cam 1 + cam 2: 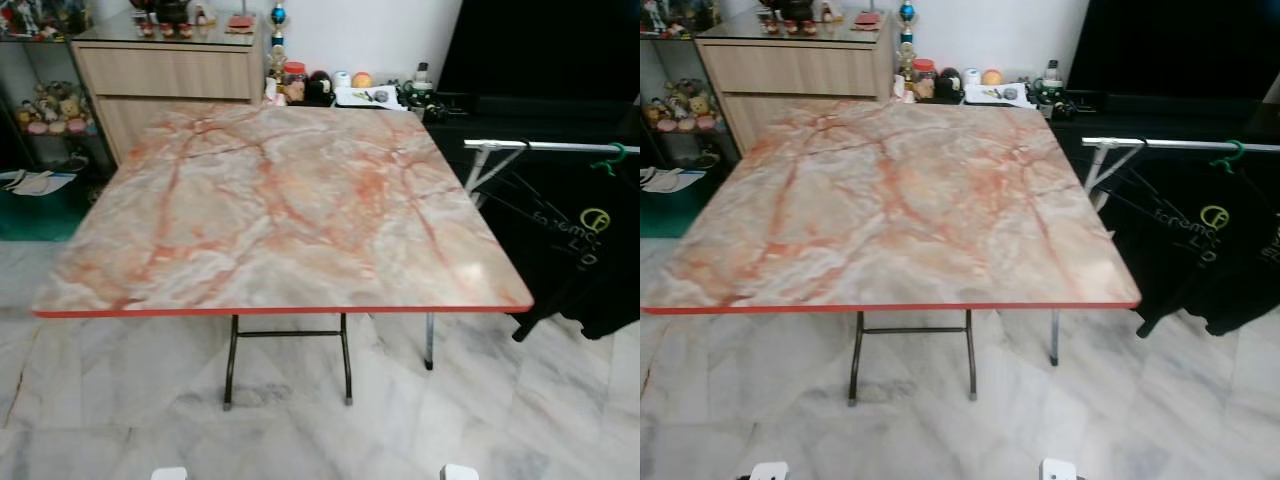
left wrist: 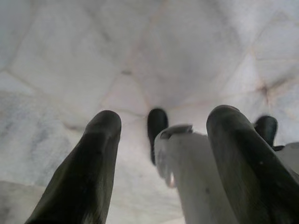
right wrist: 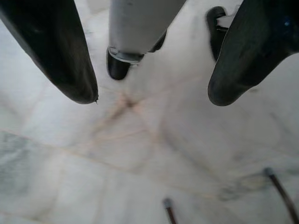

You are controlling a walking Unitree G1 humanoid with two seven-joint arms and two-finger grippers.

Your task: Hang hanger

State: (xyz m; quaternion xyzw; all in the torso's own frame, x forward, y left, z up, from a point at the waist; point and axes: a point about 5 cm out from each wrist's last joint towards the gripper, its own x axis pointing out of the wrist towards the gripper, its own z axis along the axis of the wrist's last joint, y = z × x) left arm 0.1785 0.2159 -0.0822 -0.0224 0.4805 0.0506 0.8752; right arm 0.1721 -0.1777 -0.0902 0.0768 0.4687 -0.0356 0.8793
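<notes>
With both grippers, left (image 2: 161,140) and right (image 3: 152,88), hanging spread and empty, the green hanger (image 1: 610,158) on the rail (image 1: 550,146) must be approached first.

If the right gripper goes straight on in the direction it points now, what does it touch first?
Most likely the marble floor. The right gripper hangs open, pointing down at bare tiles, with nothing between its fingers. The table legs stand further off, beside that line, though depth is hard to judge.
</notes>
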